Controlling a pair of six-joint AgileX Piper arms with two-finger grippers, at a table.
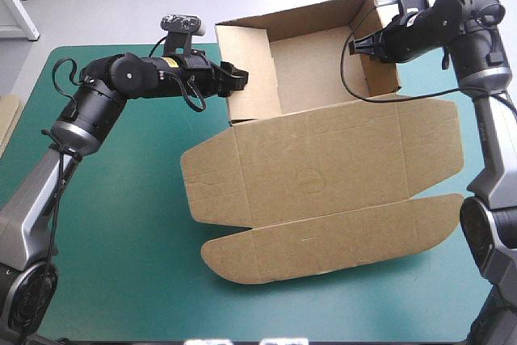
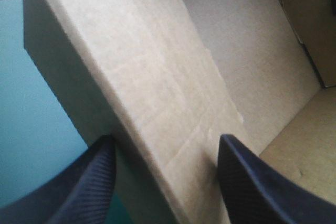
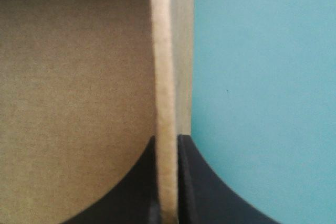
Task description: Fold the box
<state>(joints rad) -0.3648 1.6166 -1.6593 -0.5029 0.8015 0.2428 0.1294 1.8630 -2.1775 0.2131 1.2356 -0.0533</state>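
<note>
Teal-green table (image 1: 121,224), brown box (image 1: 323,175) open, left gripper (image 2: 167,140) spread astride wall, right gripper (image 3: 168,139) clamped on wall

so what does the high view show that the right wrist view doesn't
Only the high view shows the whole box as an open tray, its lid flat toward the near edge, and the left hand at the left wall. Only the right wrist view shows the right hand shut on the right wall's edge, one finger on each side. Both show brown board and the teal-green cover.
</note>
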